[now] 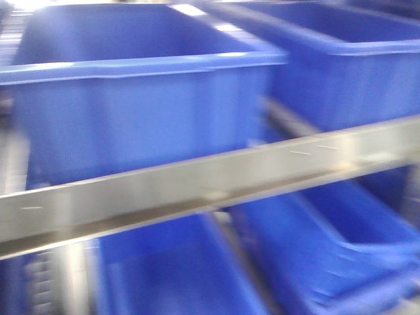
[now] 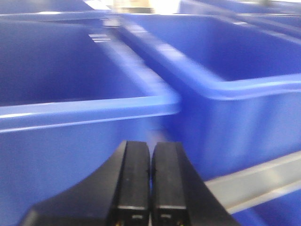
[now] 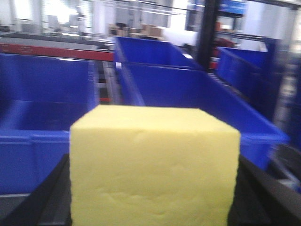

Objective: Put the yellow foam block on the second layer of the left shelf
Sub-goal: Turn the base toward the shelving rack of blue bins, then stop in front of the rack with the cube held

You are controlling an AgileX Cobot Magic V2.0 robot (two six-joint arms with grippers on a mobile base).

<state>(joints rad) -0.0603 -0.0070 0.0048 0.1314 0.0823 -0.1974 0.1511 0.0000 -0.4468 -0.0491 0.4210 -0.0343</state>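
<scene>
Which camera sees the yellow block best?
The right wrist camera: the yellow foam block fills the middle of the picture, very close up. The front and left wrist cameras show blue bins but no block at all.

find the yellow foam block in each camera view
Exterior front-facing: not in it.
Left wrist-mounted: not in it.
Right wrist-mounted: yellow foam block fills the lower centre, held in the right gripper.
Shared landmark: the blue bins, seen in all three.
</scene>
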